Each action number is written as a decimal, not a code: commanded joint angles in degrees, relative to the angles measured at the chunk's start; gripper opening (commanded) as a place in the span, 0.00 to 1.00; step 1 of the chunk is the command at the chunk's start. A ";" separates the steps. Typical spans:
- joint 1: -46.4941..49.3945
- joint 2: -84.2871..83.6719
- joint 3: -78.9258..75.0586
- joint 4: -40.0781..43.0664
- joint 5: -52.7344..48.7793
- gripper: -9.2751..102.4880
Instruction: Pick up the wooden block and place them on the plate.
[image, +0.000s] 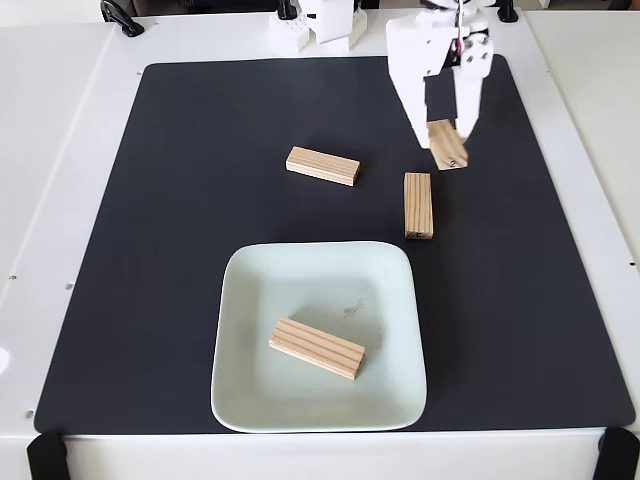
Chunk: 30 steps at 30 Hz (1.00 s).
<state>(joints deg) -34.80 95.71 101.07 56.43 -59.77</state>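
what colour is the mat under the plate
Black, matte; the mat shows plainly in the fixed view, under the plate.

Bright, even, soft lighting; sharp focus throughout. Faint sheen on the plate, short soft shadows beside blocks. Slightly overexposed white table.
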 joint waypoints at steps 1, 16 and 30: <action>1.76 2.99 -9.32 -4.39 12.74 0.08; 15.12 -16.88 -41.22 -9.93 57.57 0.08; 19.42 -43.86 -68.91 -10.28 62.67 0.08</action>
<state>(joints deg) -15.64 54.14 40.96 47.29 2.72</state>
